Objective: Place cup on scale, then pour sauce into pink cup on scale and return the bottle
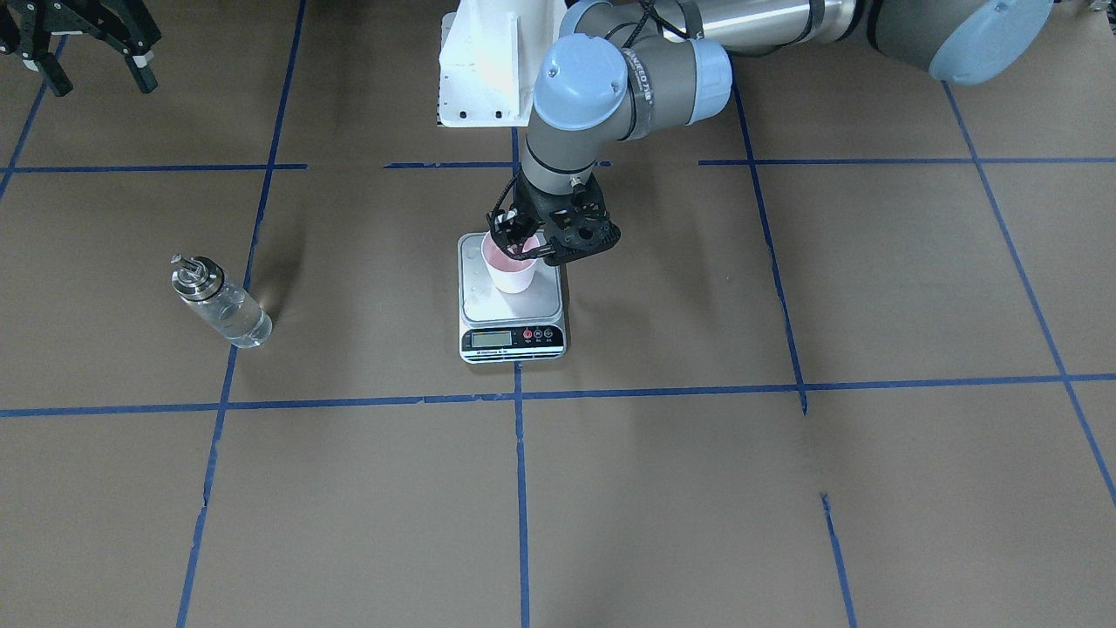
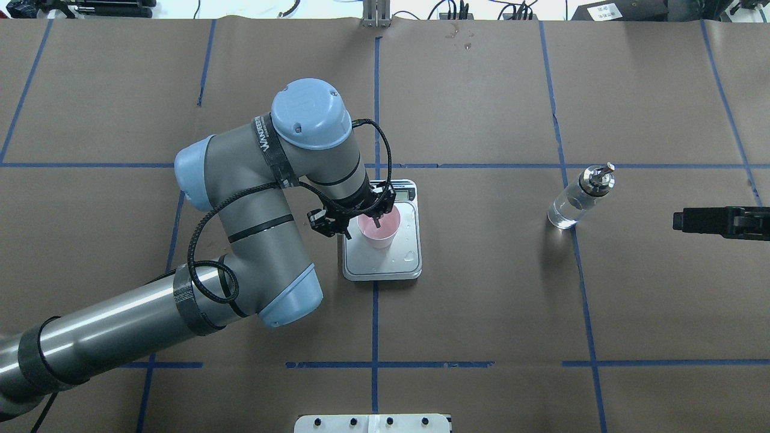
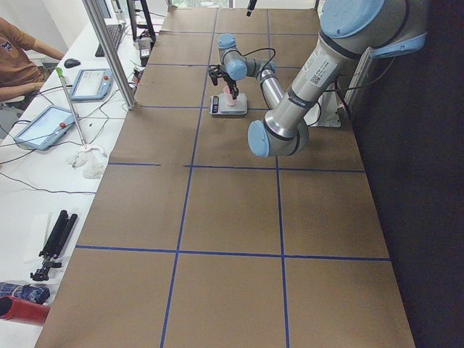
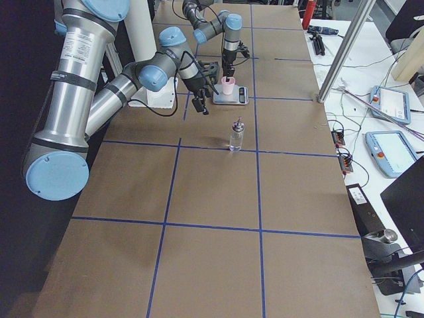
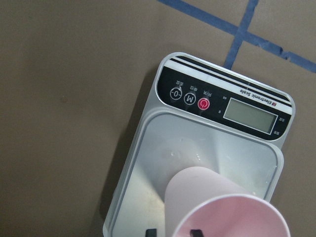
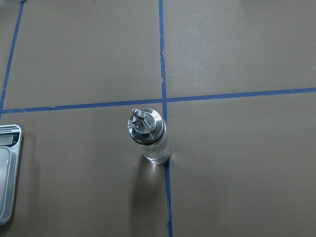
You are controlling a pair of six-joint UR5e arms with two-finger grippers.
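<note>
Your left pincer (image 1: 521, 249) is releasing the cup (image 1: 511, 272) on the scale (image 1: 540, 303); pouring sauce (image 1: 242, 323) and returning the bottle (image 1: 212, 295) are not done.

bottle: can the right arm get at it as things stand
Probably yes. The bottle stands upright alone on bare table, on the same side as the right gripper, nothing between them. The left gripper is away at the pink cup on the scale.

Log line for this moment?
pale pink tapered cup on silver kitchen scale | left jaws straddle rim, opening | clear glass bottle upright | right jaws open
</note>
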